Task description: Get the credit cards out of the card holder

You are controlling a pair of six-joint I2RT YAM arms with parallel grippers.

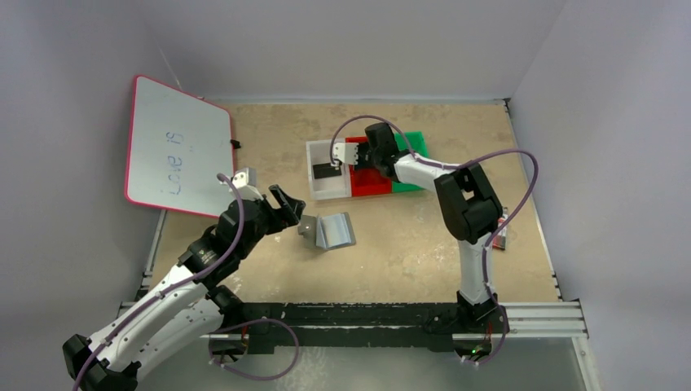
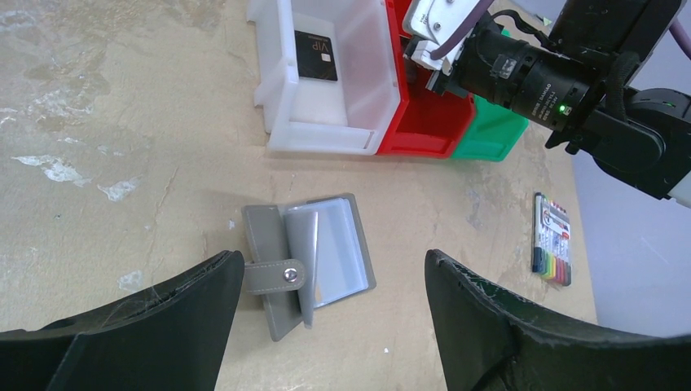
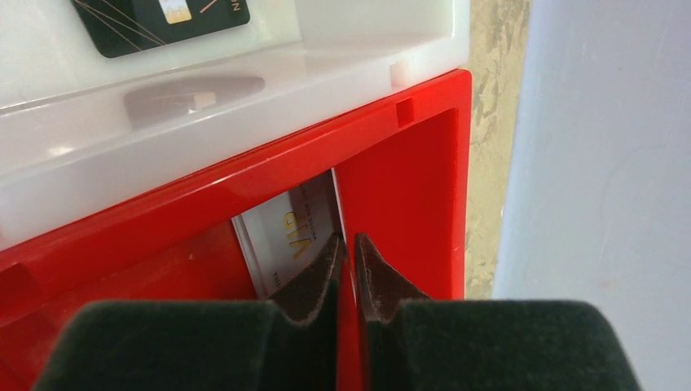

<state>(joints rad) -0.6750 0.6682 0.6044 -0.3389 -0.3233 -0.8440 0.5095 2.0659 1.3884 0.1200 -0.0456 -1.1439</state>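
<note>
Right pincer (image 3: 348, 244), lower centre, nips thin silvery-grey VIP card (image 3: 285, 232) in red plastic tray (image 3: 407, 187); may end propped vs wall. Left pincer (image 2: 334, 259) gapes wide nr grey bifold card holder (image 2: 265, 232).

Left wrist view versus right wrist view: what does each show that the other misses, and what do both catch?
Only the left wrist view: the open card holder on the table, the marker pack, the green tray, the open left gripper. Only the right wrist view: the silvery card in the red tray, pinched by the right gripper. Both: the black card in the white tray, and the red tray.
</note>
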